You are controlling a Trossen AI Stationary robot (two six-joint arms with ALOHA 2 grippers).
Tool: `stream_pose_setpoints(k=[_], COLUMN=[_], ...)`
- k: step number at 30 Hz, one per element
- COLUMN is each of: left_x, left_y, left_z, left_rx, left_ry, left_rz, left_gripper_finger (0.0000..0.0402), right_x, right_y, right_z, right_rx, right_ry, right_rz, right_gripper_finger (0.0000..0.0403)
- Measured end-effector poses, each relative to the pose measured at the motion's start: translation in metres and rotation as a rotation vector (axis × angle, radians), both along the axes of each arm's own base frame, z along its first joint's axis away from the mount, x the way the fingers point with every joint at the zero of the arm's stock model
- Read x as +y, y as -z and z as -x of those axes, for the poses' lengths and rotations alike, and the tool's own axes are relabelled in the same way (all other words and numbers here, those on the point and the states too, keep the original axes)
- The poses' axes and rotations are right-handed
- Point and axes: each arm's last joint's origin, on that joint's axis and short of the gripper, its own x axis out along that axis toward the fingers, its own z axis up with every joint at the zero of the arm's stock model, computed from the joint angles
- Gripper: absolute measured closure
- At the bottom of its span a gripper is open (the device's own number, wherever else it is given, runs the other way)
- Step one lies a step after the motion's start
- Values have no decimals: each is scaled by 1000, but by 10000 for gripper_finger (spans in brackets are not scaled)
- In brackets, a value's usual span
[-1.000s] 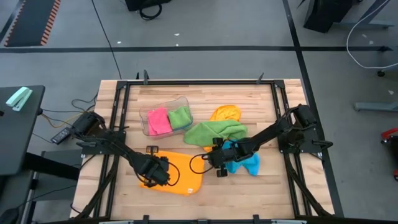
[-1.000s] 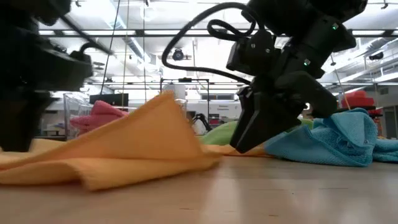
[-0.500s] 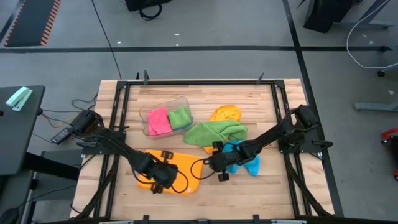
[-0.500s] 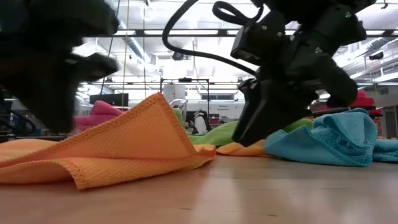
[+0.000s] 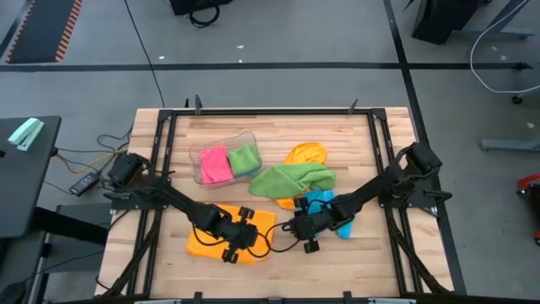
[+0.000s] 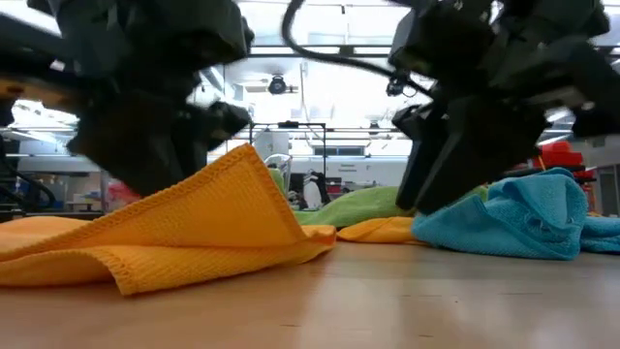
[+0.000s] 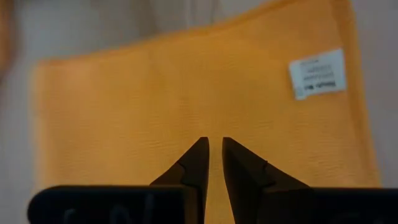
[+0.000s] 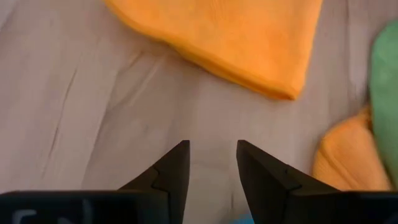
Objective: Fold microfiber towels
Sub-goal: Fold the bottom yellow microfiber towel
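**Both grippers low over wooden table, orange towel half-folded**

Light wood plank table (image 5: pixel 363 143) in a black frame, grey floor around it. The room behind has bright ceiling lights and shelving.

The orange towel (image 5: pixel 207 241) lies front-left with one edge lifted in a fold; its white tag (image 7: pixel 316 73) shows. The left gripper (image 5: pixel 245 239) hangs over it, fingers (image 7: pixel 196 163) nearly together with a thin gap, nothing pinched. The right gripper (image 5: pixel 302 228) sits over bare wood just beside the towel edge, jaws apart, empty.

A green towel (image 5: pixel 291 179), a second orange towel (image 5: pixel 305 154) and a blue towel (image 5: pixel 339 221) are heaped at mid-table. A clear tub (image 5: pixel 226 139) holds a pink towel (image 5: pixel 215 164) and a small green towel (image 5: pixel 244 158).
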Motion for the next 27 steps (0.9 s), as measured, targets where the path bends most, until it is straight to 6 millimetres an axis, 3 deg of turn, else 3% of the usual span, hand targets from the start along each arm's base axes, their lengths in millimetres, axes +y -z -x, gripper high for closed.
stream_pose_setpoints(k=[10, 18, 27], left_x=[6, 35, 52], left_y=[22, 25, 7], left_z=[-11, -16, -7], left_rx=[36, 56, 89], left_ry=[-27, -212, -257], left_rz=[17, -107, -133], left_gripper_finger=[360, 372, 379], right_x=[1, 2, 1], right_y=[-5, -5, -5], right_z=[1, 0, -1], right_rx=[-27, -36, -52], right_ry=[11, 12, 114], right_rz=[8, 3, -31], right_gripper_finger=[272, 272, 272])
